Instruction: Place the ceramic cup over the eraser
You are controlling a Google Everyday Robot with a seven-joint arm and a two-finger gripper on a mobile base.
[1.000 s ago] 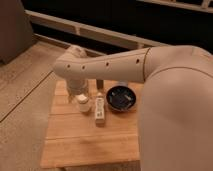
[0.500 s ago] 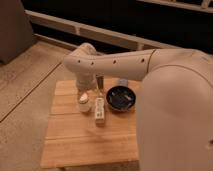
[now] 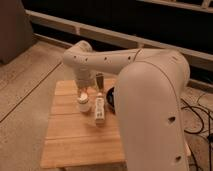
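Wood slat table (image 3: 75,145) on concrete floor, dark wall behind. Arm (image 3: 150,100) reaches in from right and covers much of the view. Gripper (image 3: 85,91) points down directly above cup (image 3: 84,104); it is lower vs 0.5 s ago and closer to the cup (contact: can't tell). Gripper state: can't tell, wide or narrow. Cup upright on table, just left of eraser (image 3: 99,111), apart from it. Bowl (image 3: 111,97) right of eraser, partly hidden by arm. Cup, eraser, bowl unmoved since prev. frames.
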